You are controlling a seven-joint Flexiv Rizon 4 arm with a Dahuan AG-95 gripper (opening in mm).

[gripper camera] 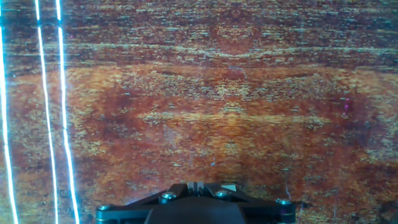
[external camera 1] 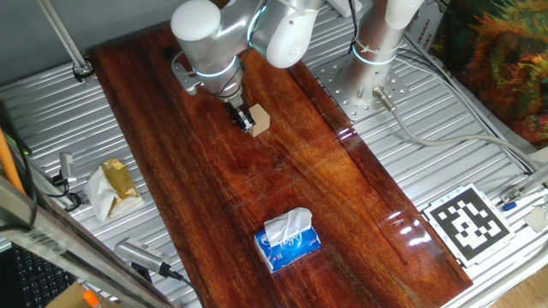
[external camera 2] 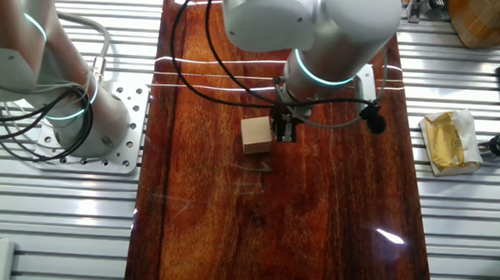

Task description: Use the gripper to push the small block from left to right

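The small block (external camera 1: 259,121) is a light-tan wooden cube on the dark red-brown board (external camera 1: 317,197). It also shows in the other fixed view (external camera 2: 256,134). My gripper (external camera 1: 246,121) is a narrow black tip, fingers together, low at the board and touching the block's left side in one fixed view. In the other fixed view the gripper (external camera 2: 285,129) stands right against the block. In the hand view only the gripper's black base (gripper camera: 196,186) shows at the bottom edge with the fingers closed together; the block is out of that view.
A blue tissue pack (external camera 1: 288,240) lies on the near end of the board. A crumpled yellow-white wrapper (external camera 1: 113,186) lies on the metal table to the left. The white arm base (external camera 1: 377,43) stands at the back right. A marker tag (external camera 1: 471,222) lies right.
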